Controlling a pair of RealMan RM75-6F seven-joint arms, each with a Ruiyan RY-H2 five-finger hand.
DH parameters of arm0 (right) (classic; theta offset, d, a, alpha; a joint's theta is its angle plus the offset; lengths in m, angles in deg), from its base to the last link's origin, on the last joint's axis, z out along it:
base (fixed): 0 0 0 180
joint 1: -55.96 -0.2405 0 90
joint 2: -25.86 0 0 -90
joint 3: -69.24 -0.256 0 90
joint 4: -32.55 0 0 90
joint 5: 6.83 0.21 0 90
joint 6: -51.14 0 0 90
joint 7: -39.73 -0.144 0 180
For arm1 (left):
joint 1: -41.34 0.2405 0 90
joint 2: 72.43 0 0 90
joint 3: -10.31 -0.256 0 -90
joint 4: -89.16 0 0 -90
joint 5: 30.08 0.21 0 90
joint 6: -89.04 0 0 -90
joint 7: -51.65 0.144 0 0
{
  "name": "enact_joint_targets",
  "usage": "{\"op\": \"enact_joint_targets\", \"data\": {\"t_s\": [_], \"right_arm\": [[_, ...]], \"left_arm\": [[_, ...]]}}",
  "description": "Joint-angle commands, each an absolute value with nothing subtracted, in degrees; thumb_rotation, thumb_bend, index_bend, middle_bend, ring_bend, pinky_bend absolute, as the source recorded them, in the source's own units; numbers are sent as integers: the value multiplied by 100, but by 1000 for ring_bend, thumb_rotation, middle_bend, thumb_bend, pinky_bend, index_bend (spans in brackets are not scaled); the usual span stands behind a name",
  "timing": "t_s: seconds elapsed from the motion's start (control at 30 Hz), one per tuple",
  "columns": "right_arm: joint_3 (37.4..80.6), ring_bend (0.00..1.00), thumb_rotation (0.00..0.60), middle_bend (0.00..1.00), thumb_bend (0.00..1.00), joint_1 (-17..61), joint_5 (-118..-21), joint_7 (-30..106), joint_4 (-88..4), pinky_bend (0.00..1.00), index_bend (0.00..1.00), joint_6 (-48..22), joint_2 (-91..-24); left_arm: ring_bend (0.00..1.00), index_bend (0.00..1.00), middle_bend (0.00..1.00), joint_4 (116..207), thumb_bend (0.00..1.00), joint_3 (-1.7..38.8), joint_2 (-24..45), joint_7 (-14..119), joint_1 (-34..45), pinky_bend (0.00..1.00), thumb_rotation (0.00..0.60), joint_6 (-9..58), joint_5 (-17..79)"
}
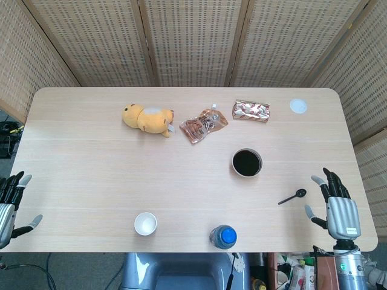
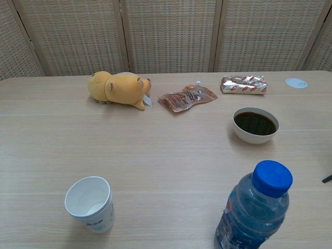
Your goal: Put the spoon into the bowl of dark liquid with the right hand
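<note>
Right hand [image 1: 341, 208]: fingers [image 1: 331, 181] spread, holding nothing, at bench [image 1: 91, 175] edge | Left hand [image 1: 11, 202]: fingers apart, empty, off the bench's corner | Spoon [image 1: 292, 196]: flat on bench, between bowl [image 1: 247, 162] of dark liquid and right hand, touching neither

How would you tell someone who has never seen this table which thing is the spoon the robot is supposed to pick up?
Start at the white bowl of dark liquid, right of the table's middle. Toward the robot's right hand lies the spoon, flat on the wood, between bowl and hand and touching neither. It is the only thin black thing there, slanted, with its small round end nearest the hand.
</note>
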State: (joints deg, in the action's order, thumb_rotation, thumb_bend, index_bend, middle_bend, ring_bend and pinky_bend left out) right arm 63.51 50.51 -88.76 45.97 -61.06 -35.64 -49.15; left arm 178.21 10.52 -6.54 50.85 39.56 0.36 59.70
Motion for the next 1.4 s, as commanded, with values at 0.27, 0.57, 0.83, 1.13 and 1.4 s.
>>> {"op": "enact_joint_targets", "data": {"t_s": [0.27,0.57,0.83,1.13,1.4], "right_arm": [[6336,72,600,163,450,4963,-8923,4710,-6156,243,217,-3436,-4901],[6306,287,600,318,450,4569,-9085,4965,-6135,487,240,-2891,-4695],[6312,526,600,546,450,4082,-9070,5115,-5705,714,348,-2104,-4754],[6474,739,600,719,450,3615,-9099,5097,-4761,880,448,-1336,-5119],[6619,832,600,799,445,3468,-9088,4861,-4093,955,491,-1052,-5438]], "left_arm": [[0,0,0,17797,234,1042,-660,5049,3941,0,600,95,5939],[0,0,0,17815,233,1064,-709,5052,3939,0,600,68,5929],[0,0,0,17857,233,1073,-762,5094,3958,0,600,28,5920],[0,0,0,17889,234,1076,-820,5128,4005,0,600,-27,5886],[0,0,0,17894,233,1077,-832,5139,4023,0,600,-60,5897]]}}
